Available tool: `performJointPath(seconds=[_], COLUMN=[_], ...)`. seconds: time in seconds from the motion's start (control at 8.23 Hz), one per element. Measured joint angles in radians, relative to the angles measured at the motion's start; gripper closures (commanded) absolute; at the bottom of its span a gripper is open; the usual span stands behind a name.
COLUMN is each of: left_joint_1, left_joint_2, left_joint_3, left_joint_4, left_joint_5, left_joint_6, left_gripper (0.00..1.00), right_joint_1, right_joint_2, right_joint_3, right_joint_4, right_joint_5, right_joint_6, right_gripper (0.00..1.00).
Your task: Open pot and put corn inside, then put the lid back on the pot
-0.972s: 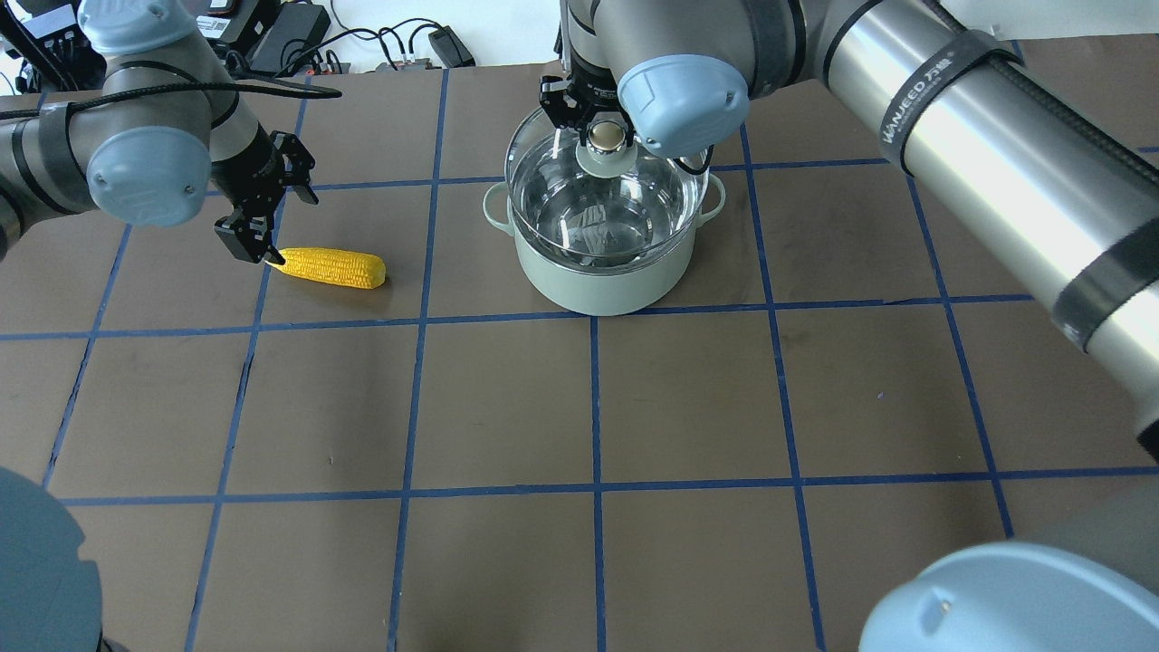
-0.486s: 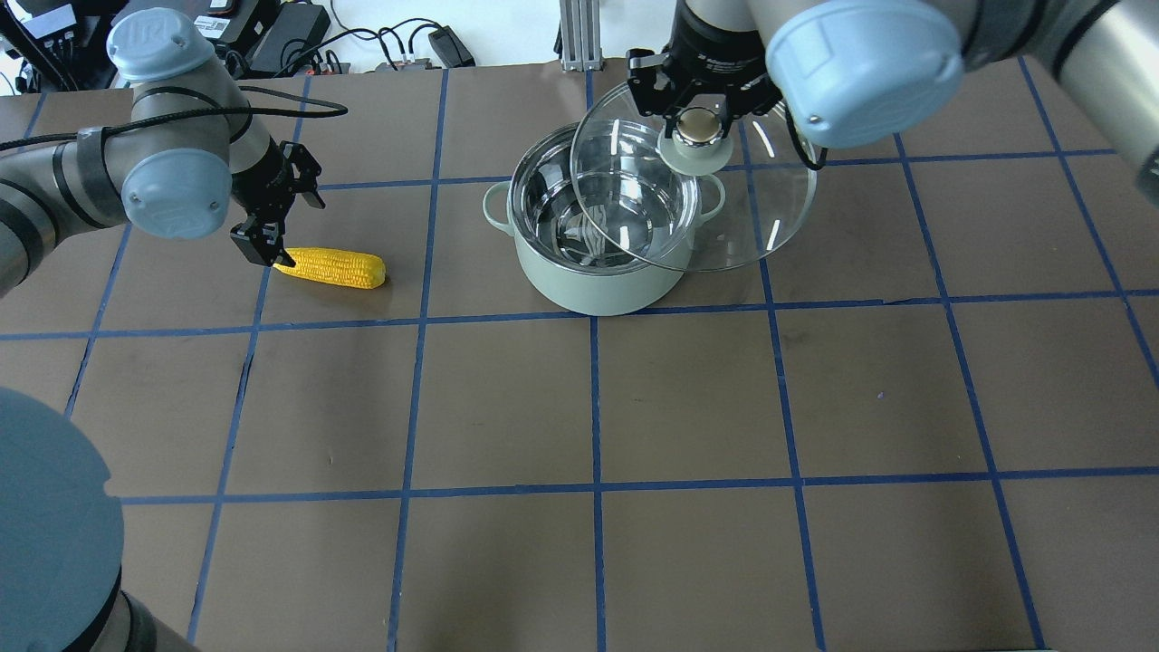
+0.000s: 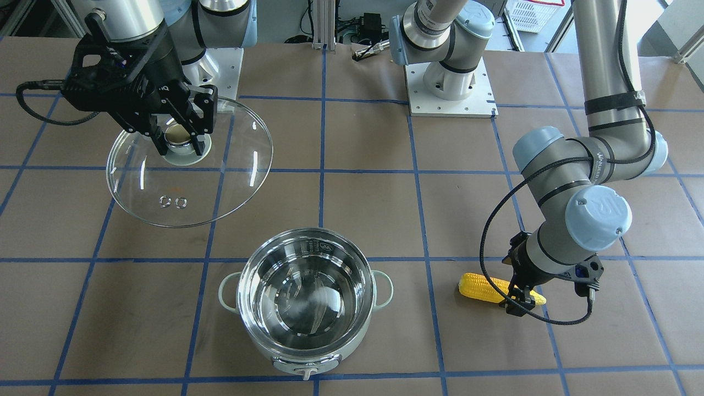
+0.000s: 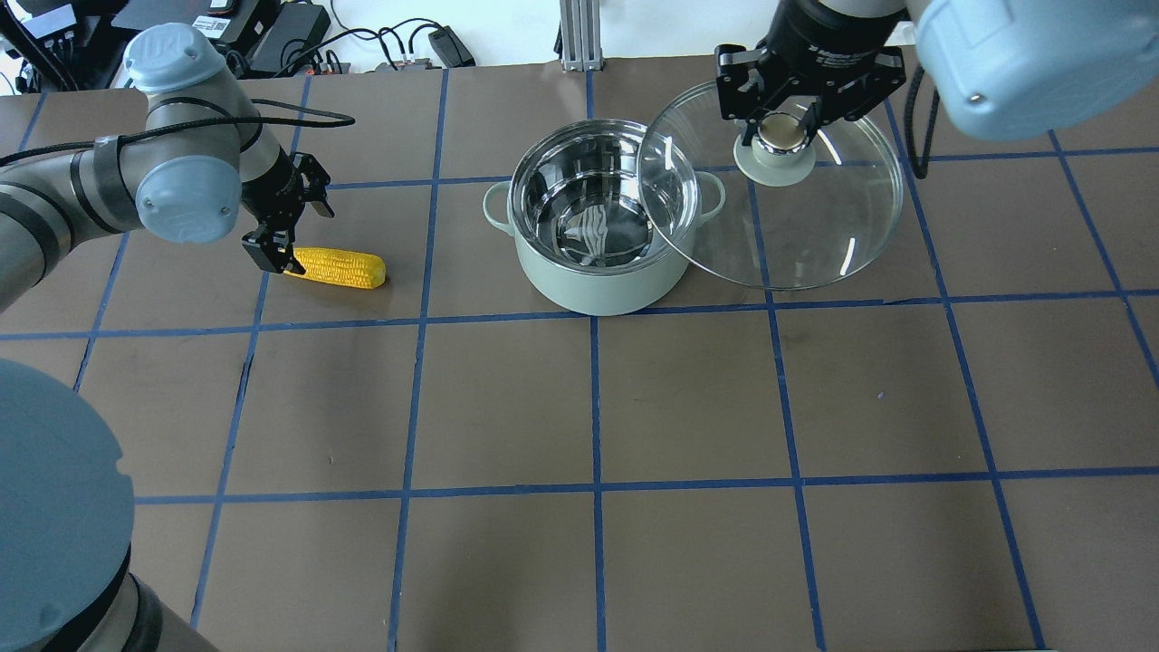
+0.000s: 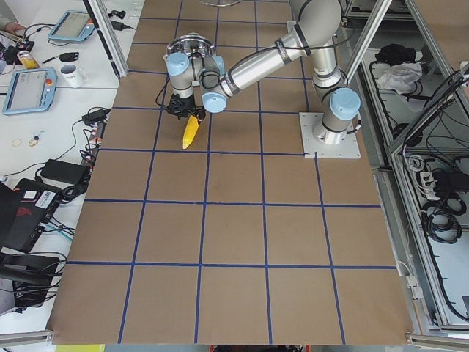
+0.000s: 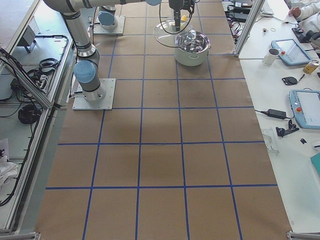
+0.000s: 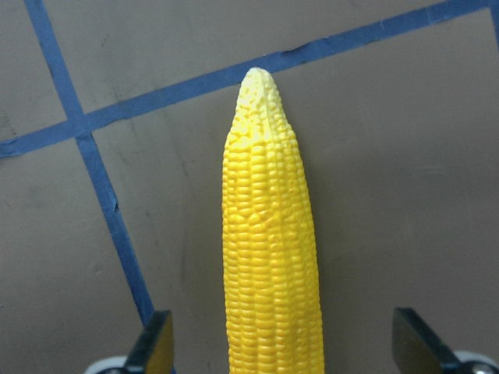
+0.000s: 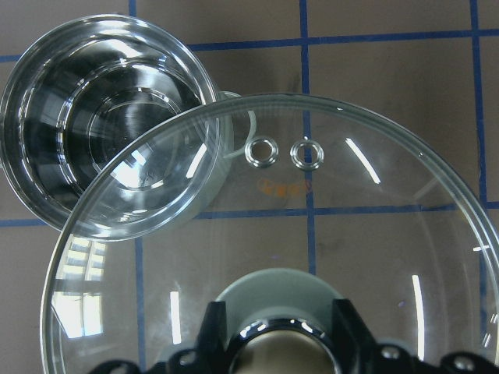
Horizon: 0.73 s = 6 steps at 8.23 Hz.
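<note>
Mint-green pot (image 4: 598, 288) uncovered; corn (image 4: 340, 268) outside on table (image 4: 507, 398)

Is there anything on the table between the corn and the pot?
No, nothing. In the overhead view, between the corn and the pot there is only bare brown table, crossed by one blue tape line.

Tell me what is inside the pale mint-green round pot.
Nothing: the pale mint-green round pot holds only its bare shiny steel floor and walls. The front-facing view shows the whole bottom, uncovered. The bright yellow corn cob lies outside.
</note>
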Motion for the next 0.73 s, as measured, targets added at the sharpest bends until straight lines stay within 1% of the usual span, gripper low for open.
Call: performJointPath(seconds=[0.24,0.36,0.73], left_joint_1=[0.000,0.000,0.001], left_joint_2=[-0.056,-0.069,-0.078], left_joint_3=[0.000,-0.001,-0.002], left_joint_4=[0.083,0.104,0.106], left_joint_5=[0.000,-0.001,0.001], left_joint_6=[0.003,0.005,0.041], left_gripper=[0.00,0.00,0.00], right_joint_1=[-0.005,-0.005,-0.005], right_joint_2=[-0.008,-0.008,-0.010], right_joint_3=[0.003,0.003,0.003], right_joint_4=[0.011,0.011,0.015], right_joint_5=[0.001,0.005,0.007], right_joint_6=[-0.016,-0.015,-0.017], right_gripper=[0.78,0.78,0.78])
